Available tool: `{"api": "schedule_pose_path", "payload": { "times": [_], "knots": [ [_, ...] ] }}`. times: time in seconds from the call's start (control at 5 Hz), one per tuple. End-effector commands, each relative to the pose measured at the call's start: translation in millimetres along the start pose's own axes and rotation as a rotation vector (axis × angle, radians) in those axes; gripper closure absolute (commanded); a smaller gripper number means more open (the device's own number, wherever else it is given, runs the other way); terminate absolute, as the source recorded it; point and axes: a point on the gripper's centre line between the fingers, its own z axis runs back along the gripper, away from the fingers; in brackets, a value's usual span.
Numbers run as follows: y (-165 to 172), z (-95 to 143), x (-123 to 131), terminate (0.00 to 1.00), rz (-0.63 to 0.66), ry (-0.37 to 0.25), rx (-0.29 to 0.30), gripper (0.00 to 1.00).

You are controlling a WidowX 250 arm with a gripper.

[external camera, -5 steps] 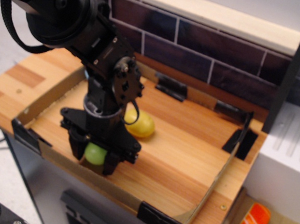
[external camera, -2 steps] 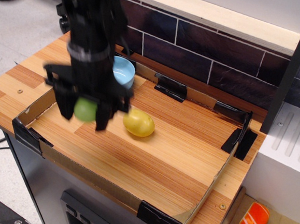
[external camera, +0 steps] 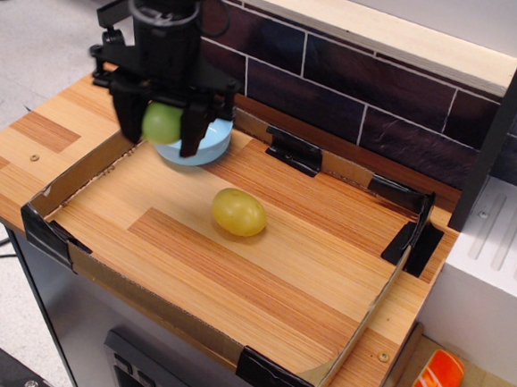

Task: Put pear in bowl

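Observation:
My black gripper (external camera: 163, 125) is shut on the light green pear (external camera: 161, 123) and holds it in the air at the back left of the tray. The light blue bowl (external camera: 207, 145) stands on the wood just behind and to the right of the gripper, and the gripper's fingers hide much of it. The pear hangs in front of the bowl's left part, above its rim as seen from this view.
A yellow oval fruit (external camera: 238, 212) lies in the middle of the wooden tray. A low cardboard wall (external camera: 91, 164) with black corner clips rims the tray. A dark tiled wall rises behind. An orange object (external camera: 436, 384) lies lower right, off the counter.
The gripper lifted the pear from the tray's front left and carried it back and up to the bowl, which came into view as the arm rose.

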Motion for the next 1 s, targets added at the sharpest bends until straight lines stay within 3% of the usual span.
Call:
{"api": "schedule_pose_path", "payload": {
  "times": [0.0, 0.2, 0.4, 0.6, 0.8],
  "knots": [
    [0.3, -0.6, 59.8, 0.0, 0.06, -0.041, -0.01, 1.0],
    [-0.4, -5.2, 70.3, 0.0, 0.064, -0.04, -0.035, 1.0],
    [0.2, -12.7, 69.0, 0.0, 0.016, -0.027, 0.0, 1.0],
    [3.8, -9.9, 59.8, 0.0, -0.039, -0.021, -0.017, 0.0],
    [3.3, -5.6, 57.7, 0.0, -0.039, -0.021, -0.034, 0.0]
  ]
}}
